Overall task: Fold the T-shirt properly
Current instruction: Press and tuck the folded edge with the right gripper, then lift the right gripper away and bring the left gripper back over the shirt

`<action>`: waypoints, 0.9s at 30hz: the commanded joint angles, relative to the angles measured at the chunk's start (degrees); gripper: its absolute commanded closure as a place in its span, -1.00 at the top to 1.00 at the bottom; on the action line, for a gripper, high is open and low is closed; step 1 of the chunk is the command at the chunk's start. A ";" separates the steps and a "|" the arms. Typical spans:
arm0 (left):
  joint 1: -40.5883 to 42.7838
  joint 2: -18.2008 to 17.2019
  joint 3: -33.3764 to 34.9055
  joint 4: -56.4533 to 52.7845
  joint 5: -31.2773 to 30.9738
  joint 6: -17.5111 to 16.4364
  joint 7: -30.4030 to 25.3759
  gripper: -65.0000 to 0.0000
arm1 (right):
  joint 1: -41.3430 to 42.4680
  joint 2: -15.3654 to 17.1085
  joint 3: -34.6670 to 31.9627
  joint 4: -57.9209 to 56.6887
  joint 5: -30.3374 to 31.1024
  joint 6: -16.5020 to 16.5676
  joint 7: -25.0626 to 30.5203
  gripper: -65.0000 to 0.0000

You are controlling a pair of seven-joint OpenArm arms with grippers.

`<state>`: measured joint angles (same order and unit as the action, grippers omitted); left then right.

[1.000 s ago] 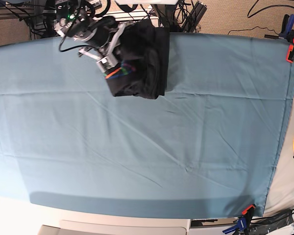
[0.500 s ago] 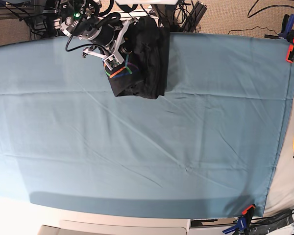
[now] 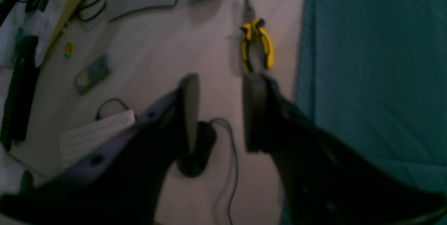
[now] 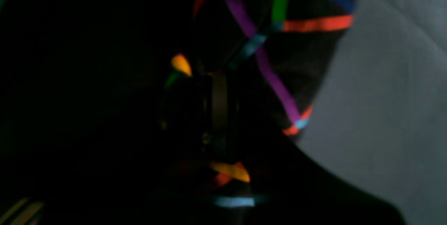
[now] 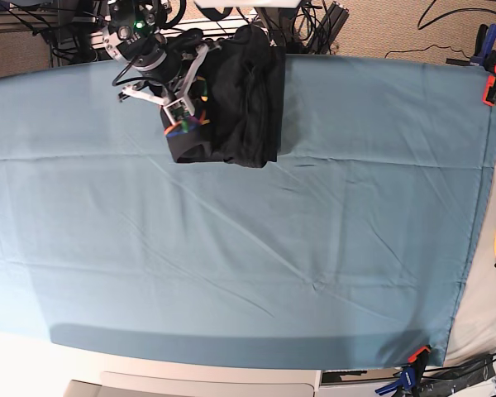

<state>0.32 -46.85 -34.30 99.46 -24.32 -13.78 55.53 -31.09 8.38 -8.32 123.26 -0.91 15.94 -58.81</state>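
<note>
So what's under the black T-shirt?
The teal table cloth lies under the T-shirt; it shows all around the bundle's near edges. The part beneath the shirt is covered, so anything else there can't be seen. The right gripper pinches the shirt's printed corner.

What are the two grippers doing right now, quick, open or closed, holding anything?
Left gripper: open, holding nothing.
Right gripper: closed on the T-shirt.
</note>
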 commanded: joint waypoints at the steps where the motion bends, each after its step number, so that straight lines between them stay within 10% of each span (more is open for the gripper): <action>1: -0.76 -1.73 -0.72 0.66 0.04 0.17 -1.07 -0.31 | 0.37 0.20 0.17 0.81 -2.38 -1.36 0.46 -1.00; 16: -0.39 -1.73 -0.72 0.66 -0.72 0.20 -0.87 -0.31 | 3.98 0.20 0.17 6.27 -11.39 -6.82 0.85 -1.00; 27: 6.58 1.84 -0.72 0.68 -17.35 -5.70 2.71 -0.31 | 9.92 0.20 1.05 9.44 -13.66 -7.15 5.05 -1.00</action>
<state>7.46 -43.44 -34.44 99.46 -41.39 -19.57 59.18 -21.50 8.36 -7.55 131.39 -13.67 9.39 -55.31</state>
